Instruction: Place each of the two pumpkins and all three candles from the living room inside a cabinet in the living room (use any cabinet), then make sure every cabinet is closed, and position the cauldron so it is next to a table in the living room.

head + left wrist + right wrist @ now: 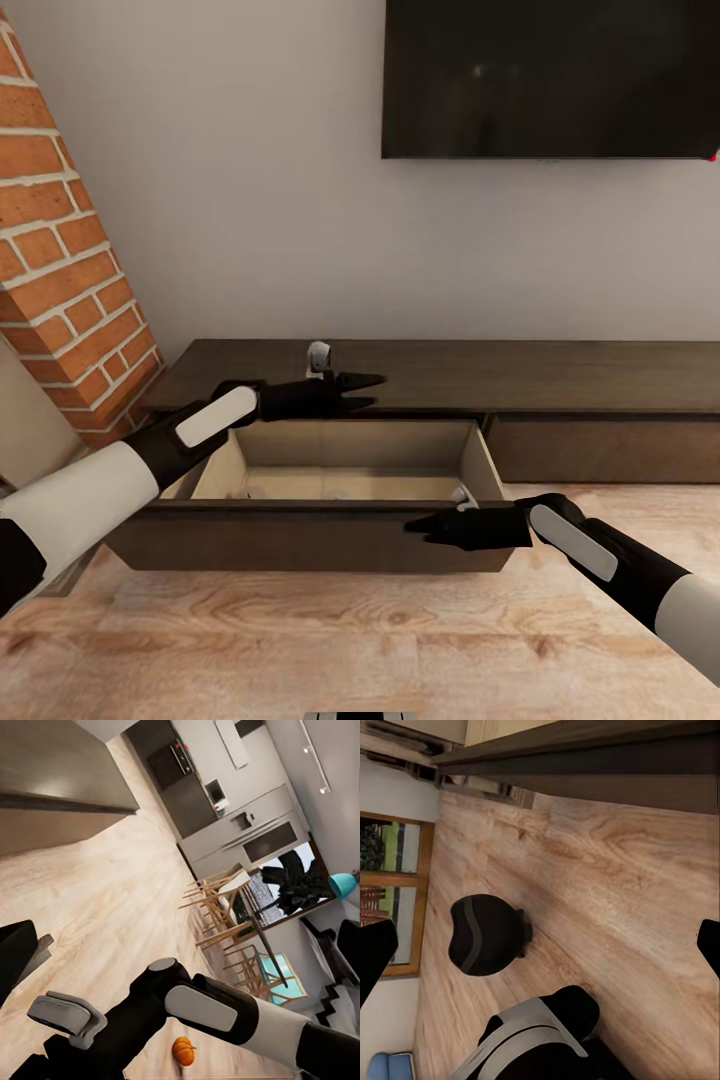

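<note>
Both of our grippers are empty: the left gripper [368, 392] hovers over the cabinet [600, 380] top, fingers slightly parted, and the right gripper [420, 526] sits at the pulled-out drawer [300, 545] front — whether its fingers are spread we cannot tell. We make out small pale shapes inside the drawer, perhaps candles. One pumpkin [183, 1051] lies on the floor [350, 640], and the cauldron [486, 934] stands there too — so stowing, closing and placing the cauldron remain.

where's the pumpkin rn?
Left wrist view: one pumpkin sits on the bare wood floor, apart from the cabinet, just past the robot's arm.
</note>
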Controlling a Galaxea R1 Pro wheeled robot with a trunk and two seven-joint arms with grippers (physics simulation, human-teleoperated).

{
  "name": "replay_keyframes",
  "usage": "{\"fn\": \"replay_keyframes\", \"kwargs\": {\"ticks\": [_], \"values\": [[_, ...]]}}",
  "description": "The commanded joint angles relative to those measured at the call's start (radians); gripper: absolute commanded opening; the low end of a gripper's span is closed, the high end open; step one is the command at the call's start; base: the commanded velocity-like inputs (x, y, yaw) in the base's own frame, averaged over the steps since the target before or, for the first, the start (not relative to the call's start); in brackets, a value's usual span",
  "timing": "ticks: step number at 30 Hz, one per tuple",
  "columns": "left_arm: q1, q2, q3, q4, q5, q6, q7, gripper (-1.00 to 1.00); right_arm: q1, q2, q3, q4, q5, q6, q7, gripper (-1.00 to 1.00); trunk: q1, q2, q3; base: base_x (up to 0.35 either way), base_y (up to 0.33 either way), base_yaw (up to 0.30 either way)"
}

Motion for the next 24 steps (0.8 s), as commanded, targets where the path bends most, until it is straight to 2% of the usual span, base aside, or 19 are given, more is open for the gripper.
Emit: {"fn": "replay_keyframes", "kwargs": {"ticks": [1,2,5,8,10,12,13,15,16,17,18,20,21,23,24], "values": [[-0.001,-0.001,0.001,-0.004,0.000,0.004,0.001,1.00,0.000,0.000,0.000,-0.001,0.000,0.000,-0.011,1.00,0.000,0.000,0.000,-0.001,0.000,0.000],[-0.002,-0.005,0.002,-0.011,0.000,0.008,0.002,1.00,0.000,-0.001,0.000,-0.001,0.000,0.000,-0.031,1.00,0.000,0.000,0.000,0.000,0.000,0.000],[-0.004,-0.012,-0.001,-0.082,0.000,0.016,0.021,1.00,0.004,0.000,0.014,0.006,0.020,0.000,-0.156,1.00,0.000,0.000,0.000,0.000,0.000,0.000],[-0.002,-0.007,-0.005,-0.129,0.003,0.019,0.091,1.00,0.010,0.000,0.041,0.008,0.037,-0.001,-0.187,1.00,0.000,0.000,0.000,0.000,0.000,0.000],[0.007,-0.003,-0.028,-0.197,0.008,0.031,0.225,1.00,0.016,0.000,0.074,0.008,0.045,-0.003,-0.201,1.00,0.000,0.000,0.000,0.000,0.000,0.000],[0.023,-0.001,-0.068,-0.302,0.019,0.038,0.375,1.00,0.018,0.000,0.091,0.010,0.050,-0.005,-0.208,1.00,0.000,0.000,0.000,0.000,0.000,0.000],[0.033,0.000,-0.092,-0.385,0.053,0.040,0.496,1.00,0.019,-0.001,0.098,0.011,0.054,-0.005,-0.212,1.00,0.000,0.000,0.000,0.000,0.000,0.000],[0.050,0.001,-0.131,-0.455,0.133,0.040,0.647,1.00,0.021,-0.002,0.107,0.012,0.068,-0.005,-0.214,1.00,0.000,0.000,0.000,0.000,0.000,0.000],[0.068,0.004,-0.176,-0.483,0.192,0.035,0.758,1.00,0.023,-0.003,0.120,0.013,0.087,-0.005,-0.215,1.00,0.000,0.000,0.000,0.000,0.000,0.000],[0.077,0.008,-0.211,-0.494,0.221,0.031,0.826,1.00,0.024,-0.004,0.128,0.016,0.101,-0.006,-0.215,1.00,0.000,0.000,0.000,0.000,0.000,0.000],[0.091,0.041,-0.315,-0.509,0.265,0.009,0.958,1.00,0.026,-0.002,0.142,0.049,0.139,-0.007,-0.217,1.00,0.000,0.000,0.000,0.000,0.000,0.000],[0.093,0.075,-0.357,-0.511,0.272,-0.029,0.981,1.00,0.027,-0.001,0.144,0.073,0.147,-0.008,-0.218,1.00,0.000,0.000,0.000,0.000,0.000,0.000],[0.093,0.085,-0.366,-0.511,0.273,-0.041,0.985,1.00,0.027,-0.001,0.145,0.079,0.149,-0.009,-0.218,1.00,0.000,0.000,0.000,0.000,0.000,0.000],[0.094,0.148,-0.416,-0.510,0.276,-0.092,0.995,1.00,0.027,-0.003,0.146,0.114,0.171,-0.010,-0.224,1.00,0.000,0.000,0.000,0.000,0.000,0.000],[0.094,0.159,-0.424,-0.509,0.277,-0.096,0.995,1.00,0.027,-0.003,0.146,0.120,0.180,-0.010,-0.226,1.00,0.000,0.000,0.000,0.000,0.000,0.000]]}}
